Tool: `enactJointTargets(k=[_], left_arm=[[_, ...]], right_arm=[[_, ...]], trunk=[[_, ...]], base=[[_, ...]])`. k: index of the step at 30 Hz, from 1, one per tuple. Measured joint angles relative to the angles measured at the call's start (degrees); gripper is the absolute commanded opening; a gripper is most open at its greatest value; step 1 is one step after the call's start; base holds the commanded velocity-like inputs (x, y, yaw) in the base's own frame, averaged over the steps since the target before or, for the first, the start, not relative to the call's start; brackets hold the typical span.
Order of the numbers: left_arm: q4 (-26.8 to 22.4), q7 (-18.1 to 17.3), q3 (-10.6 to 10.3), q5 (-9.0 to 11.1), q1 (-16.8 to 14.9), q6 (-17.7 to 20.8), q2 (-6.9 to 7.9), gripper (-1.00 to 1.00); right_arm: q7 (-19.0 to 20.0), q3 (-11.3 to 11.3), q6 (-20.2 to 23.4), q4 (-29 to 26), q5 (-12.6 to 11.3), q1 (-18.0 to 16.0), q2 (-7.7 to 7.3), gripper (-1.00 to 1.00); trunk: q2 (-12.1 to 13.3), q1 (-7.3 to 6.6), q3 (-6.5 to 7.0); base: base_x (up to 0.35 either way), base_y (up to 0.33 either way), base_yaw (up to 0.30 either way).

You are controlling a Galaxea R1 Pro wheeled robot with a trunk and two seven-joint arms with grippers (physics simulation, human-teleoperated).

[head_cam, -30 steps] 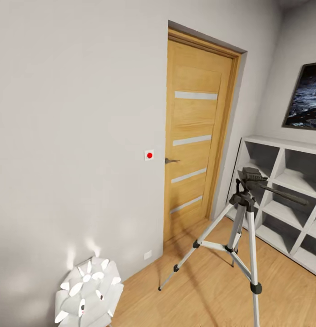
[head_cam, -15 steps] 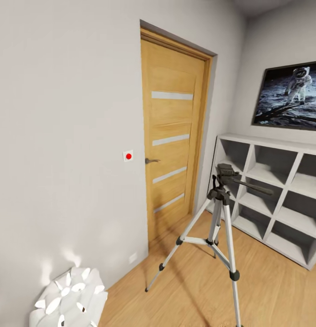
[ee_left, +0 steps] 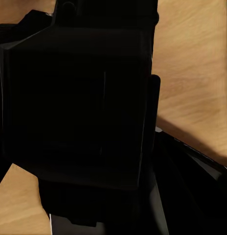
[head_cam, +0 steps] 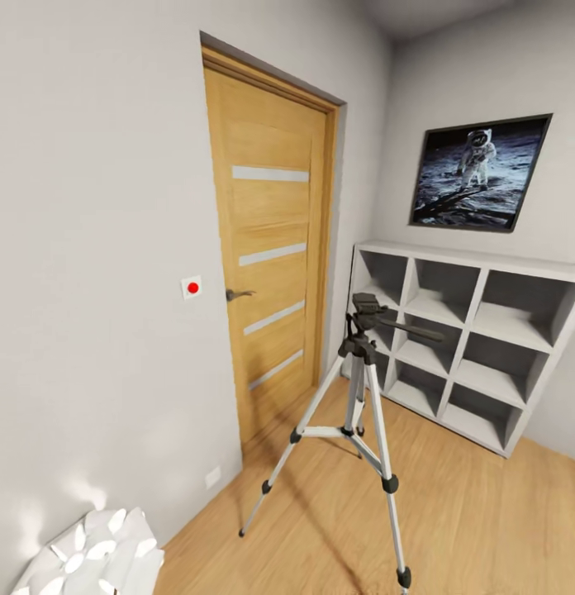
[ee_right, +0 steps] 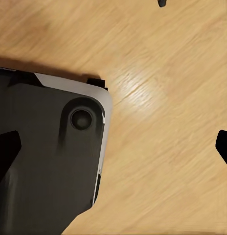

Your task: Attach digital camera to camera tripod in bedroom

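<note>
Standing on the light wood plank floor [head_cam: 453, 529], the silver-legged camera tripod [head_cam: 359, 413] with its black head is just before the white cube shelf [head_cam: 477, 347]. Its splayed legs could be knocked on approach. Whether the jaws are wide or closed, I cannot tell.

A camera tripod [head_cam: 356, 411] is showing silver legs with black joints, black feet and a black head. The door [head_cam: 267, 273] is glowing honey-coloured wood, crossed by four pale stripes. The walls [head_cam: 89, 273] are showing pale grey, and a small white wall switch [head_cam: 191, 287] is carrying a red dot. The cube shelf [head_cam: 469, 347] is showing white. The framed picture [head_cam: 477, 172] is showing a white astronaut on dark ground. The plank floor [head_cam: 477, 512] is showing light wood.
</note>
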Motion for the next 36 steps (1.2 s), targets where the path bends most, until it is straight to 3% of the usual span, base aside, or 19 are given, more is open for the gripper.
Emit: enactJointTargets(k=[11, 36], left_arm=[[0.0, -0.1, 0.0, -0.1, 0.0, 0.1, 0.0, -1.0], [0.0, 0.0, 0.0, 0.0, 0.0, 0.0, 0.09, -1.0]], right_arm=[[0.0, 0.0, 0.0, 0.0, 0.0, 0.0, 0.0, 1.0], [0.1, 0.4, 0.1, -0.1, 0.2, 0.0, 0.0, 1.0]], trunk=[[0.0, -0.02, 0.0], [0.0, -0.02, 0.0]], base=[[0.088, -0.068, -0.251], [0.207, -0.21, -0.007]])
